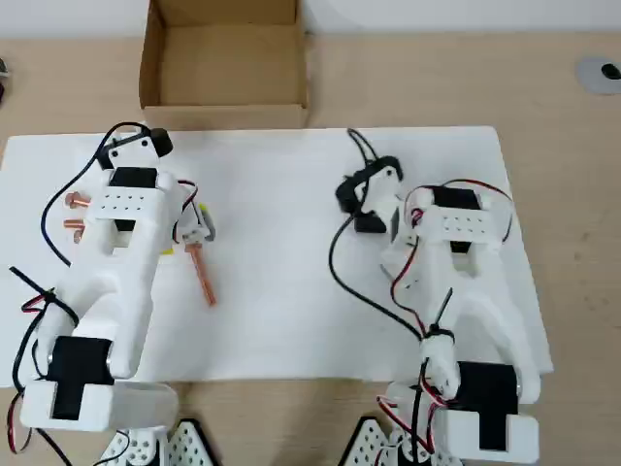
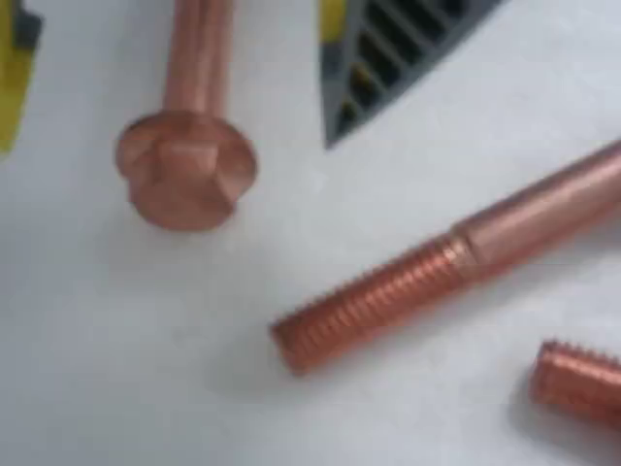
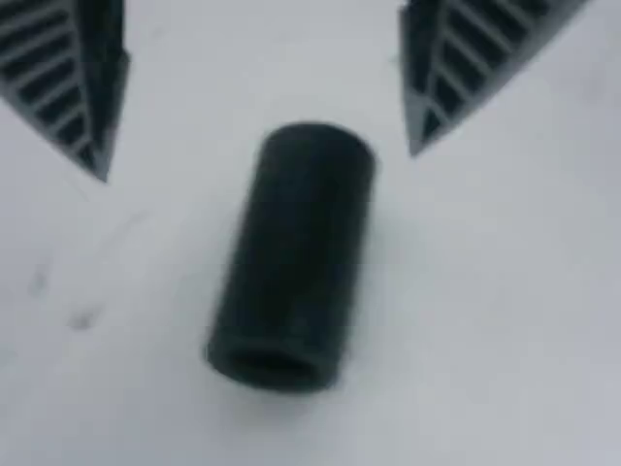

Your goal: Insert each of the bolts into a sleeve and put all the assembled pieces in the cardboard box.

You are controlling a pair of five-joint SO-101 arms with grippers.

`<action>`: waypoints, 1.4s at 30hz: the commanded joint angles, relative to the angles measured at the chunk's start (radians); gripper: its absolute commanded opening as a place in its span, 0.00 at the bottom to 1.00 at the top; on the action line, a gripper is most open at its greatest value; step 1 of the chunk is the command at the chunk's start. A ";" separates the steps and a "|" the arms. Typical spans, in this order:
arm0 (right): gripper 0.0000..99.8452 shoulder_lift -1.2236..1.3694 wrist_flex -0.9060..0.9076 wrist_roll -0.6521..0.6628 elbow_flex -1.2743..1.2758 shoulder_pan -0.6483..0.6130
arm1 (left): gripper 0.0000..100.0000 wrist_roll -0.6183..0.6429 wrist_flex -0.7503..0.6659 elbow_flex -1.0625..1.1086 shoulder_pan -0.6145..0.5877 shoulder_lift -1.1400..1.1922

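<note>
A black sleeve [image 3: 296, 257] lies on its side on the white sheet, just ahead of my right gripper [image 3: 257, 155], which is open with one ribbed fingertip [image 3: 92, 107] to each side. In the high view that gripper [image 1: 376, 204] points down near the sheet's middle. My left gripper [image 2: 184, 39] is open, its fingers either side of the shaft of a copper bolt [image 2: 186, 165]. A second bolt [image 2: 437, 272] and the tip of a third [image 2: 577, 383] lie close by. From above, one bolt [image 1: 202, 274] lies by the left gripper [image 1: 194, 233] and two bolt heads [image 1: 76, 214] show beside the left arm.
The open cardboard box [image 1: 150, 68] stands at the back, beyond the white sheet [image 1: 291, 320]. A grey disc [image 1: 597, 73] sits on the wooden table at the far right. Cables hang around both arms.
</note>
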 commanded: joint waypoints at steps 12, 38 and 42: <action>0.24 0.004 -0.104 0.015 0.038 -0.015 | 0.22 0.000 0.002 -0.005 -0.014 -0.012; 0.23 0.159 -0.112 0.075 -0.036 -0.015 | 0.22 -0.002 0.003 -0.003 -0.014 -0.012; 0.15 0.119 -0.078 0.075 -0.062 -0.013 | 0.22 -0.002 0.003 -0.003 -0.014 -0.012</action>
